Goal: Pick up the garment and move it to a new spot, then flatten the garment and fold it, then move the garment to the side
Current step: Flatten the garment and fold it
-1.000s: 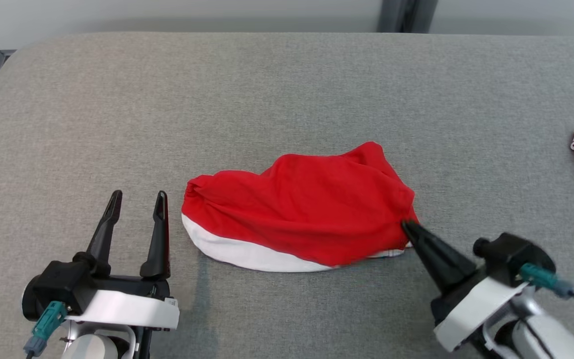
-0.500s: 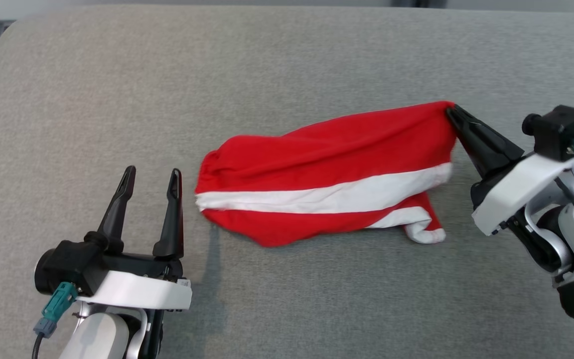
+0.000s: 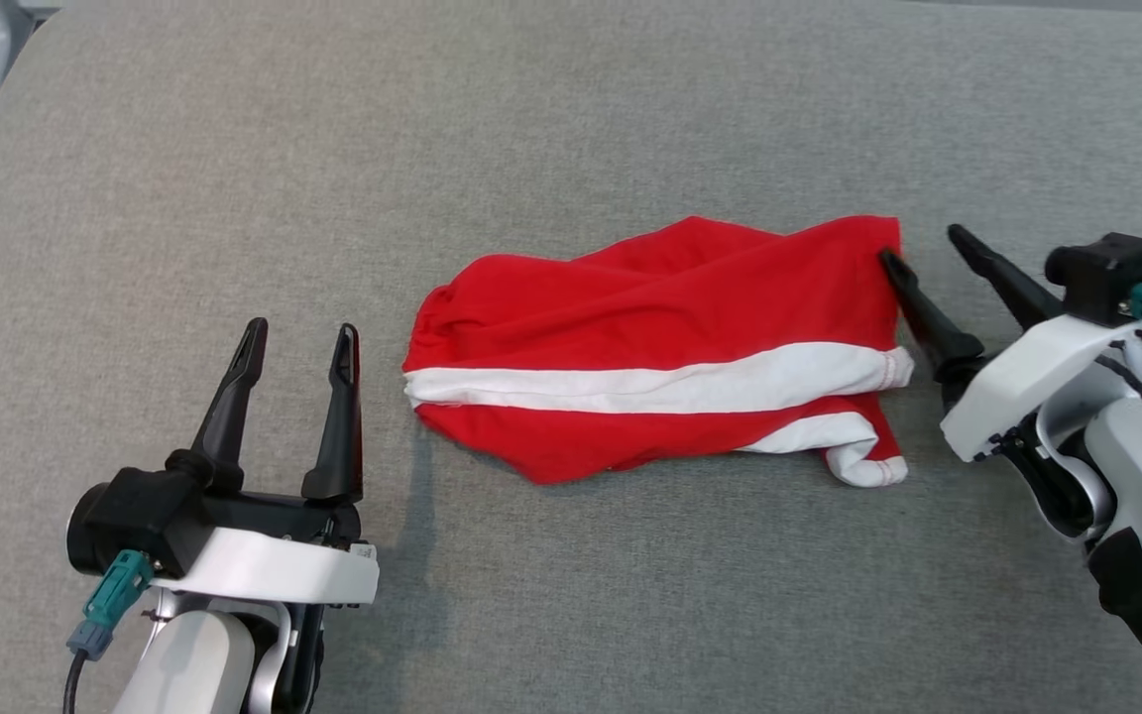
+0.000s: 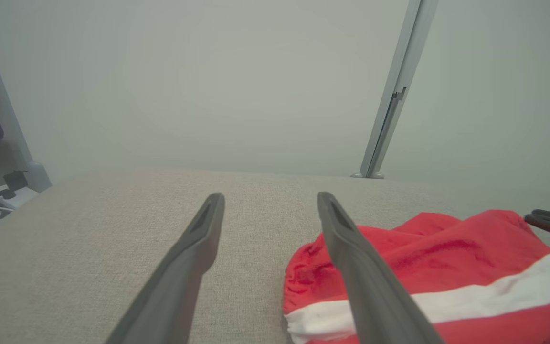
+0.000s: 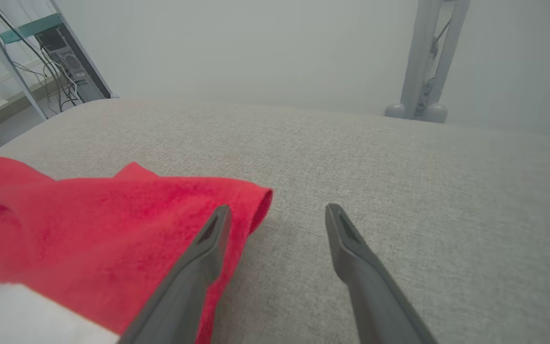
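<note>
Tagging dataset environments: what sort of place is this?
Probably a lab or test bay: grey fabric-padded work surface, bare grey metal frame post, dark equipment box with loose cables behind it.

A grey woven-fabric surface (image 3: 571, 119) with a rounded far-left corner. One red garment (image 3: 660, 317) with a white band lies rumpled directly on it, right of centre, lengthwise from left to right.
</note>
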Controlling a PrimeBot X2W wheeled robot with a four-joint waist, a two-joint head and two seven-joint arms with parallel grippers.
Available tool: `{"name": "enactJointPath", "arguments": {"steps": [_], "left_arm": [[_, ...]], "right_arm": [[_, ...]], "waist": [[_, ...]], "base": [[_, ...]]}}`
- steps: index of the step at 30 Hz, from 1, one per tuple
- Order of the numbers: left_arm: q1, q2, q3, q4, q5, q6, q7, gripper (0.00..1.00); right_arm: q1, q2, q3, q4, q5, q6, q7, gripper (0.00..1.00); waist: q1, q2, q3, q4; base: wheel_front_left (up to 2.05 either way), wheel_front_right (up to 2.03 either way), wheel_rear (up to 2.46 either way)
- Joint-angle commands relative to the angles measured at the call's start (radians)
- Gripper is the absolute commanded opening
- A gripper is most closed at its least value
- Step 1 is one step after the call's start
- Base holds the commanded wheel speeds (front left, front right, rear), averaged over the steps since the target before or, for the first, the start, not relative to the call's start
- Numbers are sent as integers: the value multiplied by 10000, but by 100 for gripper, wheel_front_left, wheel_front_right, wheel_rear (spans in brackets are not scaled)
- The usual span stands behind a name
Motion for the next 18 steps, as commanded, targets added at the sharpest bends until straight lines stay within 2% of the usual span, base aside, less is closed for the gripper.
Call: {"name": "enactJointPath", "arguments": {"steps": [1,5,8,12,18], "left_arm": [[4,28,60,19,54,-45,-33,100],[161,102,148,110,148,-76,-33,100],[291,198,224,141,172,-49,-33,100],[448,378,296,97,140,3,98,100],[836,601,296,28,78,72,352,100]], "right_arm": [[57,-73,-36,58,70,-3,-119,100],[564,-203,-464,222,280,-3,-793,100],[1007,-251,-1372,63,29,-3,-1067,100],[1775,-77,-2822,-816,-1060,-1,-1115,100],[3737,731,-4389,-2671,-2702,-3,-1048,100]], "waist": [[0,0,-105,-106],[0,0,-468,-438],[0,0,-740,-738],[0,0,-1117,-1150],[0,0,-1737,-1521]], "base": [[0,0,0],[0,0,0],[0,0,0],[0,0,0],[0,0,0]]}}
